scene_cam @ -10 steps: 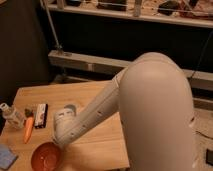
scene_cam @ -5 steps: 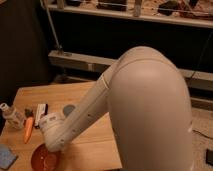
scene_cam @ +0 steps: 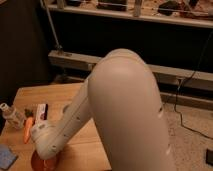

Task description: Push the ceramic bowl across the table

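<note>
The ceramic bowl (scene_cam: 40,164), glossy red-orange, sits at the near edge of the light wooden table (scene_cam: 47,95). Only part of its rim shows at the bottom of the camera view. My white arm fills the middle of the view, and its wrist (scene_cam: 47,142) hangs right over the bowl. The gripper is hidden below that wrist, at or inside the bowl, and it is shut. Whether it touches the bowl does not show.
An orange carrot (scene_cam: 28,129) lies left of the wrist, with a clear bottle (scene_cam: 11,115) beyond it and a white-and-red packet (scene_cam: 41,111) beside it. A blue object (scene_cam: 6,156) sits at the near left corner. A light-blue cup (scene_cam: 65,107) peeks out behind the arm.
The arm has turned the gripper a little but barely moved it. Its wrist now covers most of the bowl, which sits in the same place in view as before.
</note>
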Robot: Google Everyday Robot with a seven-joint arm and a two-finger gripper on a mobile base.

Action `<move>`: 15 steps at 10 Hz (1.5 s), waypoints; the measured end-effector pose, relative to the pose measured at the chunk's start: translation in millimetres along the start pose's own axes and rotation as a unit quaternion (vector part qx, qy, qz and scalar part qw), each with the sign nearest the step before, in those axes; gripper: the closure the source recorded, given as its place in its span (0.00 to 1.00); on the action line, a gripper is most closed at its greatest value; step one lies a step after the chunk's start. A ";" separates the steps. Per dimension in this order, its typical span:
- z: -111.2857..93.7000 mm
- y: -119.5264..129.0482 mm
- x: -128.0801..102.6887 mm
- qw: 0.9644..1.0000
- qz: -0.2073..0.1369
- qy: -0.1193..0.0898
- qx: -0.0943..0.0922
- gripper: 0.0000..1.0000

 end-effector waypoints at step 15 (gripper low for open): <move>-115.5 171.5 3.8 0.959 -0.173 -0.131 -0.184 1.00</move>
